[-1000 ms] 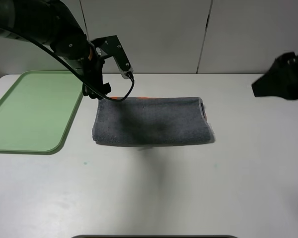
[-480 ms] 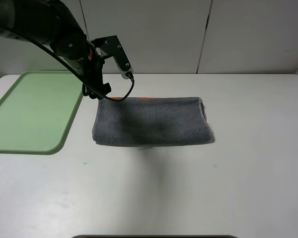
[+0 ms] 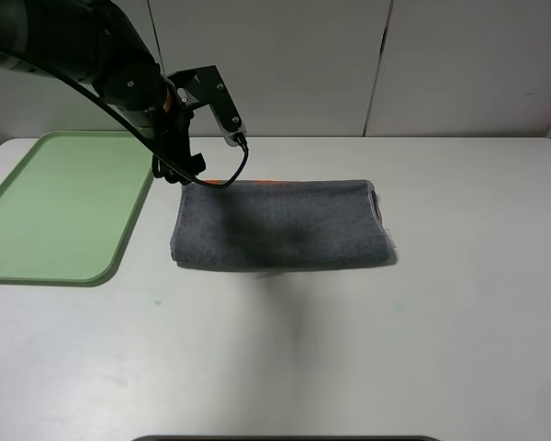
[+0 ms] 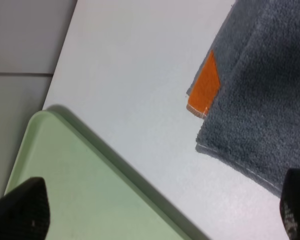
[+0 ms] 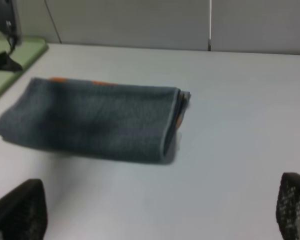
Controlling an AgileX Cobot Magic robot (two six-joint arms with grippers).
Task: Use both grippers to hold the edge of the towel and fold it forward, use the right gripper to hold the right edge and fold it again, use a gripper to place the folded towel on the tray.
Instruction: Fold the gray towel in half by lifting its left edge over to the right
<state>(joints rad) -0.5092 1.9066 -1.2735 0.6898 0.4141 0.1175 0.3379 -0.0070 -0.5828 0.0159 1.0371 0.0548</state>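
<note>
- Towel [image 3: 280, 225]: it is lying near the middle of the table [image 3: 395, 349] as a long grey band. Doubled layers are showing at its right end, so you are most likely looking at the first fold already made.
- Orange tag [image 4: 204, 90]: it is peeking out from under the towel's far left corner, flat on the table.
- Left gripper [image 3: 185, 167]: it is hovering over that far left corner, between the towel and the tray. Its jaws are standing apart and holding nothing.
- Right gripper [image 5: 156, 209]: you are not seeing it in the high view. Its wrist view is showing both fingertips spread wide and empty, facing the towel's right end from well back.
- Tray [image 3: 37, 239]: it is sitting at the table's left side, just beside the towel's left end, with nothing on it.
- Step in hand: you are probably between folds, with the second fold by the right gripper coming due.
- Next move: you are needing to bring the right gripper in low to the right end, pinch all the layers together and carry them leftward over the band.
- Edges: the right end is lying slightly splayed, so a shallow pinch is risking a missed lower layer.
- Room: the bare table to the right and front is giving you a free approach. The left gripper is crowding the far left corner, where the folded end would be landing.
</note>
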